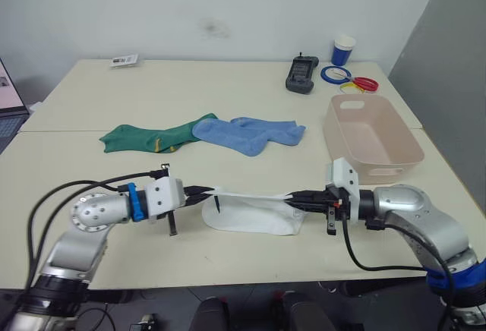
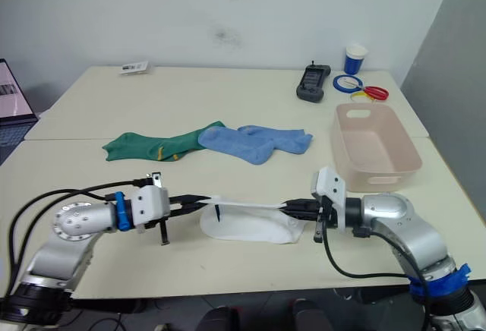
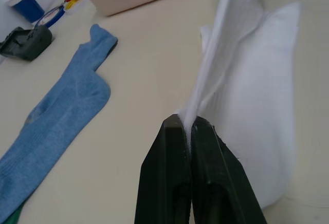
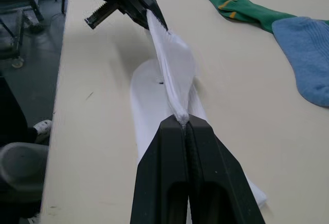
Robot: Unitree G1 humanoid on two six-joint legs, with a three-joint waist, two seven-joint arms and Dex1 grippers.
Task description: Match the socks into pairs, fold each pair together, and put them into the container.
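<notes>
A white sock (image 1: 250,193) is stretched taut in the air between my two grippers. My left gripper (image 1: 209,191) is shut on one end and my right gripper (image 1: 292,196) is shut on the other. Just under it, a second white sock (image 1: 254,219) lies flat near the table's front edge. Further back, a light blue sock (image 1: 250,133) overlaps a dark green sock with yellow marks (image 1: 148,137). The pink-beige container (image 1: 374,165) stands empty at the right, behind my right arm. In the right wrist view my fingers (image 4: 169,147) pinch the sock's end.
At the back right stand a blue-and-white cup (image 1: 343,50), a black device (image 1: 301,74), a blue ring (image 1: 335,74) and red-and-yellow scissors (image 1: 361,83). A small card (image 1: 124,60) lies at the back left. A laptop edge (image 1: 7,103) shows at far left.
</notes>
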